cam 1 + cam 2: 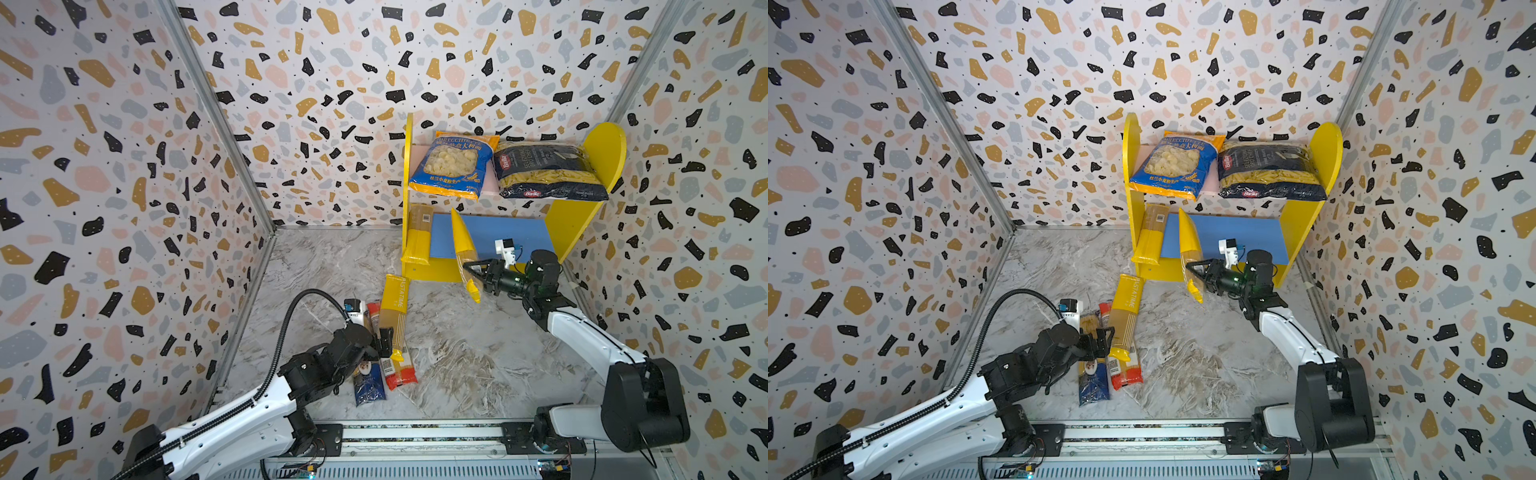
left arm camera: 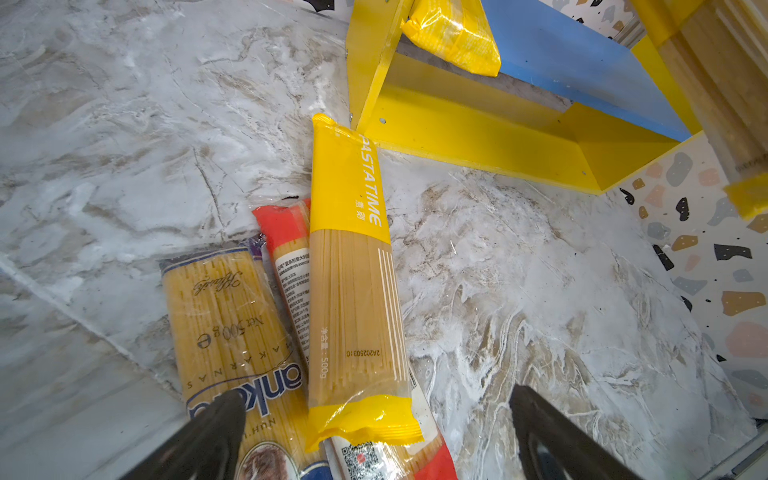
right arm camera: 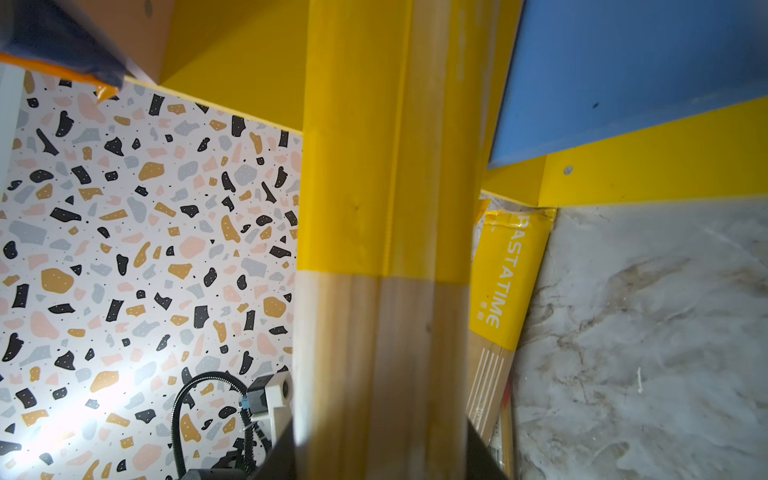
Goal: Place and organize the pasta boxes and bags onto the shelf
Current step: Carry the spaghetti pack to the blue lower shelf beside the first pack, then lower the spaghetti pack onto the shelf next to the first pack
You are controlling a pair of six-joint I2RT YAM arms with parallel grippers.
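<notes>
The shelf (image 1: 602, 153) stands at the back right. On its pink upper board lie the blue-orange orecchiette bag (image 1: 453, 166) and the navy Barilla bag (image 1: 548, 172). One yellow spaghetti pack (image 1: 417, 239) lies along the left of the blue lower board. My right gripper (image 1: 471, 270) is shut on a second yellow spaghetti pack (image 3: 382, 249), which it holds tilted, far end over the blue board. My left gripper (image 2: 376, 399) hangs open over three packs on the floor: a yellow PASTA TIME pack (image 2: 353, 291), a slim red one (image 2: 291, 266) and a blue-ended one (image 2: 224, 316).
Terrazzo-patterned walls close in the marble floor (image 1: 478, 353) on three sides. The arms' metal rail (image 1: 415, 436) runs along the front edge. The floor packs lie side by side in front of the shelf's left front corner, and the yellow one overlaps the red one.
</notes>
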